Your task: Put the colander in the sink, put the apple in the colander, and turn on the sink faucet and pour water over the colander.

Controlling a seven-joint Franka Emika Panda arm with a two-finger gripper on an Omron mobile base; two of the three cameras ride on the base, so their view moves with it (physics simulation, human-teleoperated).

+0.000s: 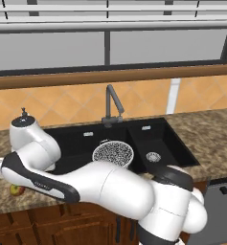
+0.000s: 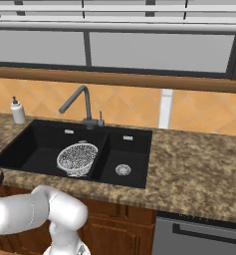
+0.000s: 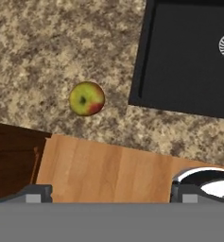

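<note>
below, apple [image 3: 87,98] on counter [image 3: 47,47] beside sink [image 3: 179,61], ahead of gripper [image 3: 111,194], fingers wide apart, holding nothing

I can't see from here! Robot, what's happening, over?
Gripper open, empty, above the speckled granite counter. Small red-and-green apple on that counter beside the black sink, untouched. Silvery perforated colander already in large basin. Nothing blocking the apple.

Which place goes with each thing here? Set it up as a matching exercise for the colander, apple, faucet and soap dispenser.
Things:
1. colander
2. apple
3. sink faucet
4. soap dispenser

Places:
A. on the granite counter near the front edge, outside the sink
B. behind the divider between the basins
C. inside the large basin
D. at the sink's far left corner

Pairs: 1-C, 2-A, 3-B, 4-D
</note>
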